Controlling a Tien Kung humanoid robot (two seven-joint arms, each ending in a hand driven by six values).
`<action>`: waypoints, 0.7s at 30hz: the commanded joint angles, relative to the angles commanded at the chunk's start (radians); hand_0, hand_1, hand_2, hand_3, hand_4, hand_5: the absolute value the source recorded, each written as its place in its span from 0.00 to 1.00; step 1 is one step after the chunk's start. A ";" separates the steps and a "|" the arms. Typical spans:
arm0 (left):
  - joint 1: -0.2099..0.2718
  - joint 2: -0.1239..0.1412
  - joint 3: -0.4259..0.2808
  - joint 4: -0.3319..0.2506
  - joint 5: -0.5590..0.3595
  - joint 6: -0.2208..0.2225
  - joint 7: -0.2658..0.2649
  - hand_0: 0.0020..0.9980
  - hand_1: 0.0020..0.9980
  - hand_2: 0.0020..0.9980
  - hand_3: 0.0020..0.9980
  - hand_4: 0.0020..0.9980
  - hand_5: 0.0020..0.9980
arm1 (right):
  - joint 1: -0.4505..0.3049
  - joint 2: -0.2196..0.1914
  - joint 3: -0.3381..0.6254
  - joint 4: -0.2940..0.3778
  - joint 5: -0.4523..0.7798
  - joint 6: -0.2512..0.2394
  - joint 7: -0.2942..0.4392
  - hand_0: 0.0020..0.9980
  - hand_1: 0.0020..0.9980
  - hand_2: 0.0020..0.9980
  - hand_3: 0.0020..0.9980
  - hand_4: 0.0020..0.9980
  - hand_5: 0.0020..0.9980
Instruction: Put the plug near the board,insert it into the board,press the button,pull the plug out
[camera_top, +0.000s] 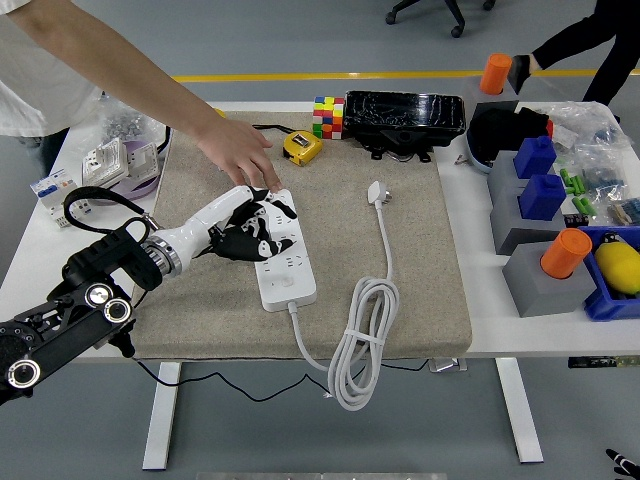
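The left robot hand (245, 228) lies over the white board (281, 250) on the mat (400, 300), fingers above the black plug (237, 243). The plug looks light, rigid and smooth; grip its body's sides. A person's hand (240, 155) steadies the board's far end.

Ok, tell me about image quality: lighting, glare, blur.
Head view: lighting is even and soft, shadows faint; the black box shows glossy glare; the left hand over the power strip looks soft, blurred by motion; edges curve slightly from wide-angle distortion.
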 joint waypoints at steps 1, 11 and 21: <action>0.004 -0.004 -0.004 0.009 -0.020 0.034 -0.027 0.23 0.23 0.29 0.49 0.77 0.17 | 0.000 0.000 0.000 -0.001 0.000 0.000 0.000 0.65 0.66 0.66 0.55 0.91 0.51; 0.038 -0.036 -0.060 0.043 -0.140 0.166 -0.130 0.29 0.33 0.42 0.44 0.77 0.19 | -0.006 0.006 0.004 -0.012 0.003 0.000 0.000 0.65 0.66 0.66 0.55 0.91 0.51; 0.050 -0.041 -0.065 0.045 -0.139 0.165 -0.124 0.32 0.36 0.48 0.49 0.75 0.20 | -0.008 0.010 0.004 -0.010 0.003 -0.001 0.001 0.65 0.66 0.66 0.56 0.91 0.51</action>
